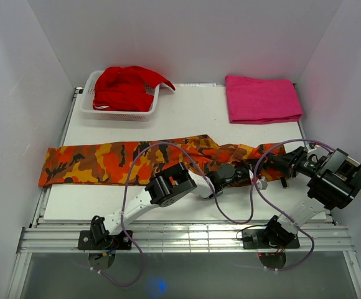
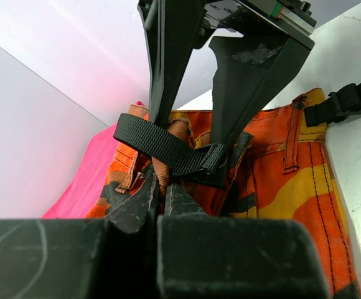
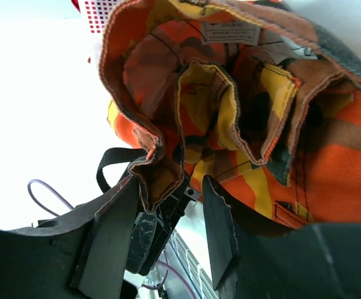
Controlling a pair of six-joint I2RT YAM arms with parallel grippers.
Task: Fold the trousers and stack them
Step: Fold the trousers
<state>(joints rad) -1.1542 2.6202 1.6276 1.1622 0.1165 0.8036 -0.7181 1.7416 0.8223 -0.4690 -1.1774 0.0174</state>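
The camouflage trousers (image 1: 106, 163) lie stretched across the table, legs to the left and waistband at the right. My left gripper (image 1: 259, 180) reaches to that waistband. In the left wrist view it (image 2: 164, 187) is shut on an orange-brown fold of the trousers (image 2: 292, 187), just below a black strap (image 2: 162, 146). My right gripper (image 1: 279, 167) meets it from the right. Its fingers (image 3: 221, 230) stand apart, with the rolled waistband edge of the trousers (image 3: 330, 162) hanging between them, close to the left finger. The right gripper (image 2: 190, 140) also shows from the left wrist, straddling the strap.
A white basket (image 1: 87, 103) holding a plain red garment (image 1: 126, 90) stands at the back left. A folded pink cloth (image 1: 261, 98) lies at the back right, just beyond the waistband. White walls close in on both sides. The table's metal rail (image 1: 187, 237) runs along the near edge.
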